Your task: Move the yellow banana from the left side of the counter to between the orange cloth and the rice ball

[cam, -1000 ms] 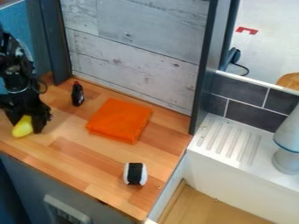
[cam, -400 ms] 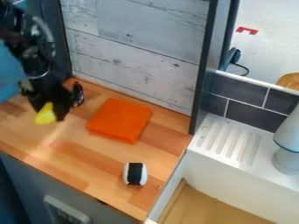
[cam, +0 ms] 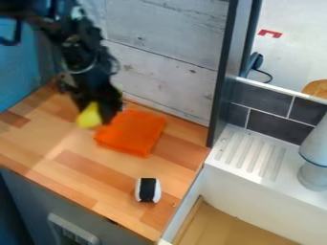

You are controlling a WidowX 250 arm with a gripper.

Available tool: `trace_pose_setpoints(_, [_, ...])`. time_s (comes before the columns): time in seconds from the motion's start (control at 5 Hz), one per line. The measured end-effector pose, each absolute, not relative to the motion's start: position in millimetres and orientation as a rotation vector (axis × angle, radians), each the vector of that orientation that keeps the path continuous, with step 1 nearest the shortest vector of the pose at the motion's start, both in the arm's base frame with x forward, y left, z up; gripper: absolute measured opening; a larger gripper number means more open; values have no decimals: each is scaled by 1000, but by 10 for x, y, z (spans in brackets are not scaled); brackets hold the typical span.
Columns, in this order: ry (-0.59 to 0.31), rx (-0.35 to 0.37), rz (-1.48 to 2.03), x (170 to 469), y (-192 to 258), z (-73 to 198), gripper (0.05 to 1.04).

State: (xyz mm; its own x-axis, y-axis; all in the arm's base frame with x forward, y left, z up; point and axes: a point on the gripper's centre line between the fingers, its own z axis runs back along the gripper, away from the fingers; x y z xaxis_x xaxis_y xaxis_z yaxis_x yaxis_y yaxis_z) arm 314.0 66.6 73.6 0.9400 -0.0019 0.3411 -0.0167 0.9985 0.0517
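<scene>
Yellow object (cam: 89, 116) between the gripper's (cam: 96, 115) fingers.

Wooden counter (cam: 45, 146): orange cloth (cam: 134, 134), probably toy sushi (cam: 148, 190).

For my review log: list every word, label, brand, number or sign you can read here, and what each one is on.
No readable text.
Red mark on the pale surface at upper right: an angular shape, no letters that I can make out.
Light panel on the counter's front: details too small to read.
Yellow object at the gripper: no lettering to be made out.
Orange cloth and black-and-white item: none seen.
</scene>
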Motion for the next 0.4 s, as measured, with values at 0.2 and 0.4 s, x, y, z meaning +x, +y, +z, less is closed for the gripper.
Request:
trace_pose_setpoints(0.2, [-334, 41, -67, 3193, 313, 700, 612])
trace_pose_setpoints(0.4, [-294, 36, -81, 3300, 55, 452, 612])
